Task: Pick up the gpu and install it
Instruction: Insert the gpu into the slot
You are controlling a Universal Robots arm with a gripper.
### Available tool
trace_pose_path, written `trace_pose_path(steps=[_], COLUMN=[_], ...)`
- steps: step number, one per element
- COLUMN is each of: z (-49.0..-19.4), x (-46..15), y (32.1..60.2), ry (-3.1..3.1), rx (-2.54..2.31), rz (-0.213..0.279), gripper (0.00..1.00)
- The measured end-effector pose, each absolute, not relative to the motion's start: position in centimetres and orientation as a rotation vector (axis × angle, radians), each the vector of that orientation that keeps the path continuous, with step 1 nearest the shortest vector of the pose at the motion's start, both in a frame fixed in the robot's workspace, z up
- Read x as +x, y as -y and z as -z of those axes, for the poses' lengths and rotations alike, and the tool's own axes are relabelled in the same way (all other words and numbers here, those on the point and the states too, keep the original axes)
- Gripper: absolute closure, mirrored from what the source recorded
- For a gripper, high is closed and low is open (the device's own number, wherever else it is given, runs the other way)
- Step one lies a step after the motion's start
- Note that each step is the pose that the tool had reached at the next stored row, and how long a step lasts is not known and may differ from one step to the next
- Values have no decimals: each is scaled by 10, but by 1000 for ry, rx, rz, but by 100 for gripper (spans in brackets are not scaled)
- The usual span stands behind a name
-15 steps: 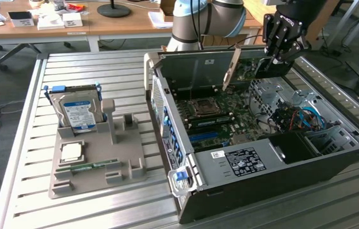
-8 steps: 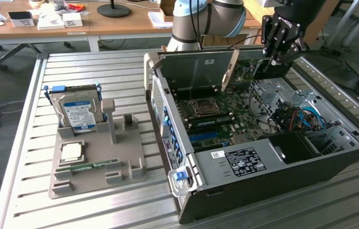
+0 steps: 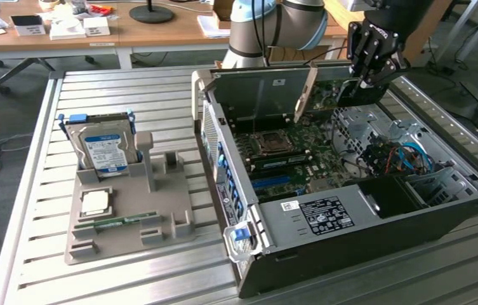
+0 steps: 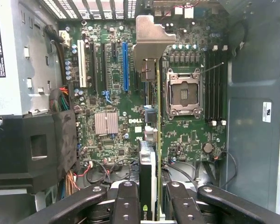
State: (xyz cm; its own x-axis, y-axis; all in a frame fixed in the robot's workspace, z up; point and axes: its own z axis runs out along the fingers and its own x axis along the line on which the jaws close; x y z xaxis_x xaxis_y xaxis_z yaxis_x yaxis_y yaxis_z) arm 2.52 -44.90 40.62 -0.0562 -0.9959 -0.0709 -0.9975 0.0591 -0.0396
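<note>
In the upper right of the exterior view, the black claw (image 3: 365,81) hangs over the open computer case (image 3: 442,219), closed on the gpu (image 3: 325,86). The card is held upright above the motherboard (image 3: 306,136), its pale bracket (image 3: 305,95) pointing down towards the back wall of the case. In the wrist view the claw (image 4: 153,205) pinches the gpu (image 4: 148,172) edge-on, and its bracket (image 4: 149,42) sits over the slots near a blue slot (image 4: 125,65). At centre left of the exterior view, a hard drive (image 3: 103,152) stands in a grey holder (image 3: 167,219) on the slatted surface (image 3: 120,95).
</note>
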Motion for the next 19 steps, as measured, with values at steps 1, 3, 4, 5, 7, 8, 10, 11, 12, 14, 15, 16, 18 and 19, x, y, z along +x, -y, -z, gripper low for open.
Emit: trace_pose_path(steps=[1,3,4,5,7,8,10,11,12,14,15,16,18,19], z=[-406,-406,-406,-406,-406,-406,-405,-405,-405,-405,-405,-405,-405,-405], x=[25,25,25,25,23,22,21,20,19,19,19,19,19,19], y=[449,449,449,450,450,450,450,450,450,450,450,450,450,451], ry=[-2227,-2227,-2227,-2227,-2227,-2227,-2227,-2227,-2227,-2227,-2227,-2227,-2227,-2227], rx=[-2102,-2102,-2102,-2102,-2102,-2102,-2102,-2102,-2102,-2102,-2102,-2102,-2102,-2102], rz=[-31,-31,-31,-31,-30,-31,-31,-31,-31,-31,-31,-31,-31,-31], gripper=[73,73,73,73,73,73,73,73,73,73,73,73,73,73])
